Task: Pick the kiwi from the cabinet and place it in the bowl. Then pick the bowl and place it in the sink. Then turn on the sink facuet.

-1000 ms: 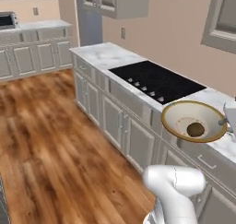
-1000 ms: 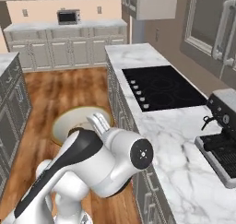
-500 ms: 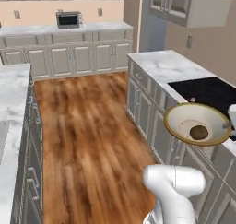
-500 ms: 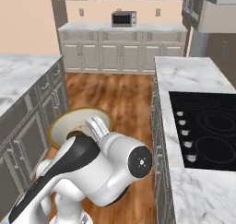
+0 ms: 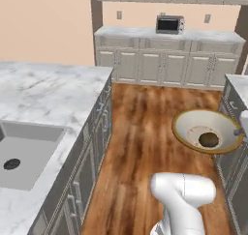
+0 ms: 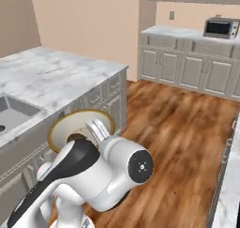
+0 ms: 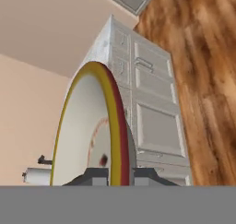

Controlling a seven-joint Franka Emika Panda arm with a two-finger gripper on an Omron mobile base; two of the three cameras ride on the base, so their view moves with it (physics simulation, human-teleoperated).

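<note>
The gripper [image 7: 115, 174] is clamped on the rim of the bowl [image 5: 207, 130], holding it in the air above the wood floor [image 5: 145, 132]. The kiwi [image 5: 209, 139] lies inside the bowl. The sink [image 5: 24, 152] sits in the marble island [image 5: 48, 94] off to the left, well apart.

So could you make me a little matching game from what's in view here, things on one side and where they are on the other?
Things:
1. kiwi
2. bowl
3. sink
4. microwave

Places:
a. set into the marble island counter
b. on the far counter by the wall
c. inside the bowl
d. gripped at its rim by the end effector, above the wooden floor

Pairs: 1-c, 2-d, 3-a, 4-b
</note>
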